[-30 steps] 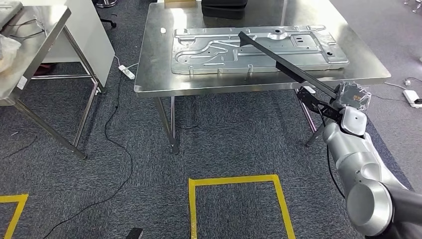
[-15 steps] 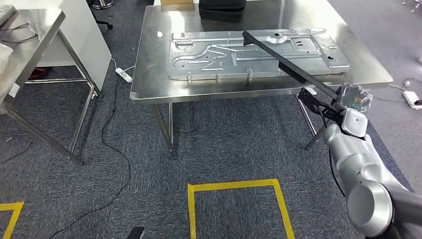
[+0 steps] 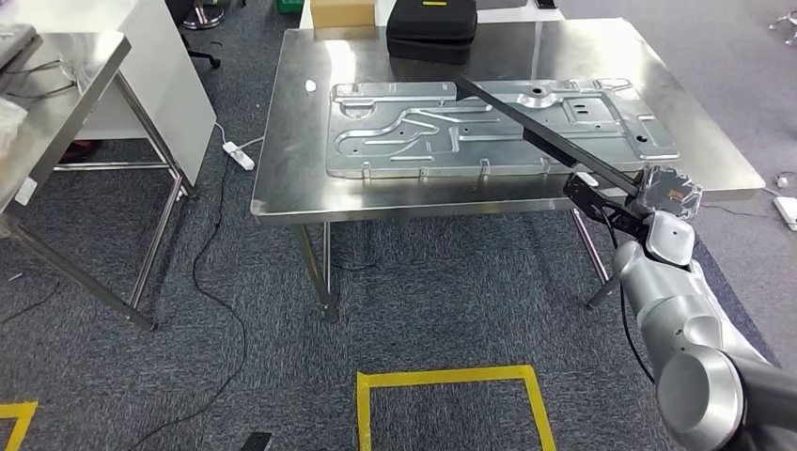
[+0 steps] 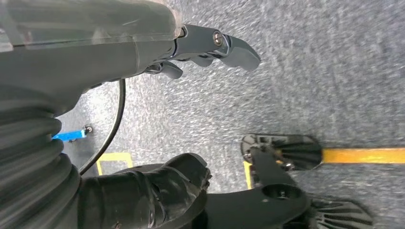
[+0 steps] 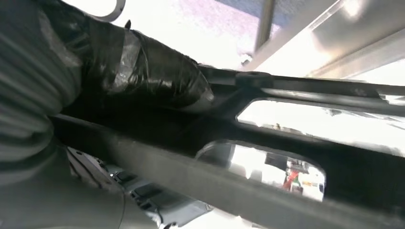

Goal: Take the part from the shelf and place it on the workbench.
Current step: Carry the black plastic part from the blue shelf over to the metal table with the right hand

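**Long black part held out over the workbench edge**

Left to right in the head view: a steel side table (image 3: 66,66) stands at the left, well apart from the action; a white power strip (image 3: 237,155) lies on the carpet between it and the workbench (image 3: 291,141); yellow floor tape (image 3: 442,378) marks a square on the carpet in front of the bench.

On the workbench lies a large stamped metal panel (image 3: 423,132), its length running across the bench; behind it sit a black case (image 3: 430,28) and, just beside that, a cardboard box (image 3: 342,11); neither can be seen into, so their contents cannot be told.

The black part (image 3: 536,136) is a long narrow bar; its long axis runs on a slant from the right hand (image 3: 616,202) up and leftward, crossing the bench's front right edge and reaching over the metal panel; whether its far end touches the panel cannot be told. The right hand grasps the near end, just off the bench's corner; the right wrist view shows the taped thumb (image 5: 157,76) clamped against the bar.

The left hand (image 4: 210,45) hangs over the carpet, fingers apart and holding nothing; it is far from the part, so the placing looks to fall to the right arm alone, by lowering the bar along its own line onto bare bench or panel.
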### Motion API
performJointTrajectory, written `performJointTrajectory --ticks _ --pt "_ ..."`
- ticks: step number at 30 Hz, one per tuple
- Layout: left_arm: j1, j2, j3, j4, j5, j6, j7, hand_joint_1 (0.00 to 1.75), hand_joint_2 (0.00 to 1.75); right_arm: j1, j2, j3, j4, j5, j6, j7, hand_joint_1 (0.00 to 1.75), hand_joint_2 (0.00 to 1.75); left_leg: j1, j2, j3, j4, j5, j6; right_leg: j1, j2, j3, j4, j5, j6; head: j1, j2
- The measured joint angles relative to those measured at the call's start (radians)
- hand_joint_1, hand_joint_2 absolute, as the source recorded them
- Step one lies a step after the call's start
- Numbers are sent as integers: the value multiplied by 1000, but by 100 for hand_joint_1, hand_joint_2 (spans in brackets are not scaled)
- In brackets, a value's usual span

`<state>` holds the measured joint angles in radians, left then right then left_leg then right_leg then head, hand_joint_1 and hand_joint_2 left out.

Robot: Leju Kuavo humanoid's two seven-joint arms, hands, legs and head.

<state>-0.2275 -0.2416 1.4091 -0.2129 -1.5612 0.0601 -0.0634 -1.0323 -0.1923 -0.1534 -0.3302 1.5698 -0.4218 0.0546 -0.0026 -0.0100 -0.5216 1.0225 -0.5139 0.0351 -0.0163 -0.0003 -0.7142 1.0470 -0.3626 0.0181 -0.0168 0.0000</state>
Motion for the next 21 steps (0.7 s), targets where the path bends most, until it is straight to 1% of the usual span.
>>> performJointTrajectory --ticks 1,2,3,4,5,6,8,9,10,11,12,13,14,15,16,17,18,19,20,21 --pt "-1 0 0 0 0 3 4 0 175 0 0 0 0 0 0 0 175 175 -1 0 2 2 -4 -6 2 2 1 2 -7 -8 0 0" --pt "-1 0 0 0 0 5 6 0 175 0 -1 0 0 0 0 0 175 175 -2 0 2 2 -7 -11 1 3 5 2 -6 -15 0 0" --pt "-1 1 0 0 0 5 7 0 175 1 -1 0 -1 0 0 0 175 175 -2 1 1 10 -9 -15 -2 4 10 -1 -6 -20 0 0" --pt "-1 2 0 0 -1 5 7 0 175 0 -2 0 -2 0 0 0 175 175 -1 2 -9 33 -12 -20 -4 4 17 -4 -9 -26 -1 0" --pt "-2 2 0 0 -1 4 6 0 175 0 -2 0 -3 0 0 0 175 175 0 3 -32 76 -23 -25 -6 4 24 -7 -12 -30 -1 0" --pt "-3 2 0 0 -1 2 5 0 175 0 -2 -1 -3 0 0 0 175 175 2 4 -66 134 -41 -30 -6 4 29 -9 -16 -34 -1 0" --pt "-3 2 -1 0 -2 0 3 0 175 0 -2 -1 -3 0 0 -1 175 175 6 4 -144 251 -90 -37 -5 4 37 -9 -25 -40 -1 0" --pt "-3 2 -1 0 -2 1 3 0 175 2 -2 -1 -3 0 0 -1 175 175 6 4 -170 278 -99 -39 -4 6 41 -9 -29 -40 -1 0" --pt "-2 2 -1 0 -2 2 4 0 175 3 -2 -1 -3 0 0 -3 175 175 6 4 -180 270 -85 -38 -3 8 46 -9 -33 -41 -1 0" --pt "-2 2 -1 0 -3 4 6 0 175 4 -2 -1 -3 0 -1 -4 175 175 5 4 -172 225 -48 -34 -1 10 52 -8 -37 -40 -1 0" --pt "-3 2 -1 0 -4 6 7 0 175 4 -2 -2 -3 0 -1 -5 175 175 3 4 -150 157 1 -26 1 11 58 -8 -40 -40 -1 0" --pt "-3 3 -1 0 -5 9 8 0 175 5 -2 -3 -3 0 -1 -7 175 175 0 5 -127 89 40 -16 3 12 63 -9 -43 -38 -1 0" --pt "-4 4 -1 0 -7 11 9 0 175 5 -2 -5 -3 0 -1 -8 175 175 -4 4 -109 37 61 -7 3 12 66 -9 -45 -35 -1 0" --pt "-5 4 -1 0 -8 12 10 0 175 5 -4 -7 -3 0 -1 -10 175 175 -8 4 -98 9 71 0 3 12 67 -10 -46 -31 -1 0" --pt "-5 5 -2 0 -9 13 12 0 175 7 -6 -11 -3 -1 -1 -14 175 175 -11 3 -95 1 70 5 2 12 67 -11 -46 -26 -1 0" --pt "-5 4 -3 0 -9 14 12 0 175 9 -10 -15 -3 -1 -2 -19 175 175 -11 2 -92 -5 75 9 2 12 68 -14 -46 -19 -1 0" --pt "-4 4 -5 0 -10 14 13 0 175 13 -15 -19 -4 -3 -3 -25 175 175 -9 3 -86 -12 86 13 1 11 69 -12 -48 -14 -1 0" --pt "-4 3 -7 0 -10 14 13 0 175 15 -21 -23 -5 -4 -4 -32 175 175 -6 3 -81 -21 94 17 2 9 66 -4 -57 -9 -1 0" --pt "-4 2 -10 0 -10 13 13 0 175 16 -28 -27 -6 -6 -4 -37 175 175 -2 4 -76 -30 100 20 2 8 56 21 -75 -5 -1 0" --pt "-5 1 -13 0 -10 12 13 0 175 16 -35 -30 -7 -7 -4 -43 175 175 0 4 -73 -35 103 22 1 7 39 61 -100 -2 0 0"
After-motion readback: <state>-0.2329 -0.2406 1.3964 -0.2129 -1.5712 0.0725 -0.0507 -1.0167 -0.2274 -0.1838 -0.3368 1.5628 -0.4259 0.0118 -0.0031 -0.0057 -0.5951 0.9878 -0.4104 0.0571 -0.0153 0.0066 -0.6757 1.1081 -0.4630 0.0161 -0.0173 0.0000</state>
